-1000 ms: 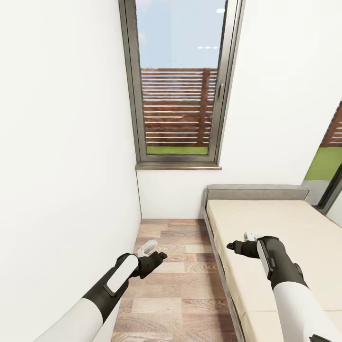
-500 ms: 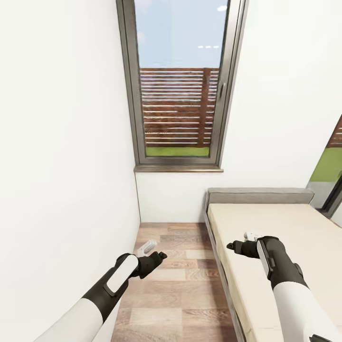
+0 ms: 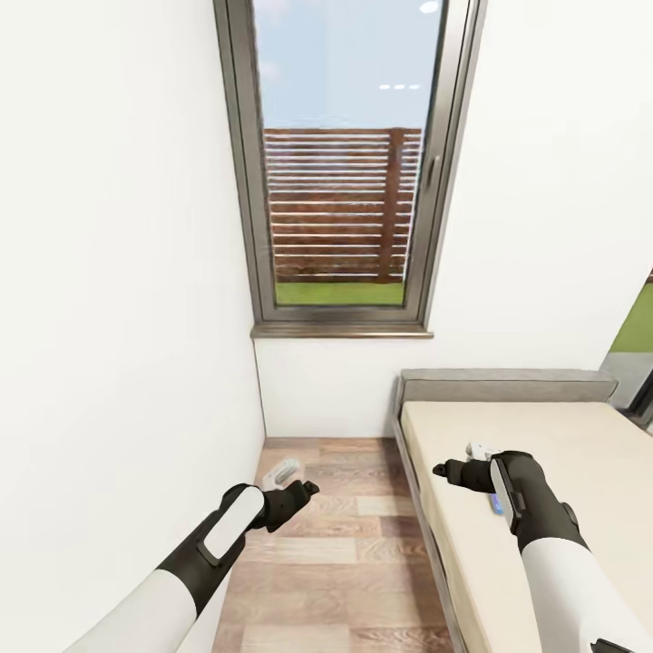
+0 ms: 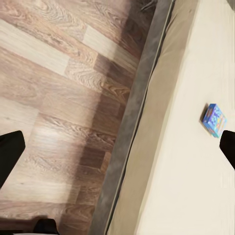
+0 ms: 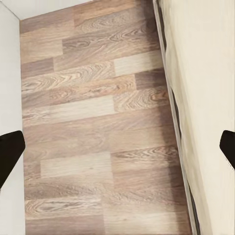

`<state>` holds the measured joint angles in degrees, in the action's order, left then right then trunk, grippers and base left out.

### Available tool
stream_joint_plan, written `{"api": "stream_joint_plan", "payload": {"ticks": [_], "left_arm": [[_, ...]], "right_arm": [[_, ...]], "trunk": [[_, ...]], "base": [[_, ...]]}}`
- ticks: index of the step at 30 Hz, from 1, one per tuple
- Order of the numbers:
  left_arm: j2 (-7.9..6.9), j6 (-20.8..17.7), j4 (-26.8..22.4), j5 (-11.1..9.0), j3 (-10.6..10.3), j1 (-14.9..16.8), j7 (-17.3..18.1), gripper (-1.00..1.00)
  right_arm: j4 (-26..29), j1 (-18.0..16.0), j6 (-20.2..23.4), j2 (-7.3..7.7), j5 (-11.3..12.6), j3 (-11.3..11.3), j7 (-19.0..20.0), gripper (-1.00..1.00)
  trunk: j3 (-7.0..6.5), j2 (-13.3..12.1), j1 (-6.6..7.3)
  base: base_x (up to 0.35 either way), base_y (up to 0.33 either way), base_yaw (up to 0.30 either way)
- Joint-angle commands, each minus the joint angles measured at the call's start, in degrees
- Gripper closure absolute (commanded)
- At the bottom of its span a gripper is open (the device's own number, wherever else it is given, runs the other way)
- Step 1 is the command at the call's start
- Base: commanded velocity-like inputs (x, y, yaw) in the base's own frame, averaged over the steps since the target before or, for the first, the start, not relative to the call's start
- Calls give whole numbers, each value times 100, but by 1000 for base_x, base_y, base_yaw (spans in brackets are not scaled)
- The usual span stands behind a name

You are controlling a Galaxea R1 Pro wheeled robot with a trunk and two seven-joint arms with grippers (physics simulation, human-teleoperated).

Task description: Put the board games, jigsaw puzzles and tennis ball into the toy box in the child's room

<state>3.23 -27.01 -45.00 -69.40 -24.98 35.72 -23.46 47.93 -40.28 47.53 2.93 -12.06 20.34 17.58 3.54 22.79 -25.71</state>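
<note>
Two arms are reaching out in front of a tall window (image 3: 340,172). On the left, the left gripper (image 3: 292,483) is hanging over the wood floor (image 3: 336,553) with its jaws wide apart and holding nothing. On the right, the right gripper (image 3: 461,462) is hanging over the bed (image 3: 562,444), also wide open and empty, and a small blue game (image 4: 214,120) is lying flat on the bed just beside it.

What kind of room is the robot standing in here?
Most likely a small bedroom. A bed with a bare cream mattress stands on a wooden floor, below a tall window facing a garden fence. A small blue game box lies on the mattress.
</note>
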Motion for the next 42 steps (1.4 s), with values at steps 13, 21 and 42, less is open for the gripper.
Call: {"api": "stream_joint_plan", "payload": {"ticks": [13, 21, 42], "left_arm": [[0, 2, -9, -56, -15, 6, -54, -100], [1, 3, -9, -56, -16, 6, -59, -100], [2, 14, -1, -42, -16, 6, -50, -100]], "right_arm": [[6, -6, 19, -2, -60, 11, 52, -100], [6, -6, 15, -2, -60, 10, 52, -100], [6, 12, -29, 14, -60, 17, 70, -100]], "trunk": [[13, 13, -7], [13, 13, -7], [13, 13, -7]], "base": [[330, 0, 0], [332, 0, 0], [267, 0, 0]]}}
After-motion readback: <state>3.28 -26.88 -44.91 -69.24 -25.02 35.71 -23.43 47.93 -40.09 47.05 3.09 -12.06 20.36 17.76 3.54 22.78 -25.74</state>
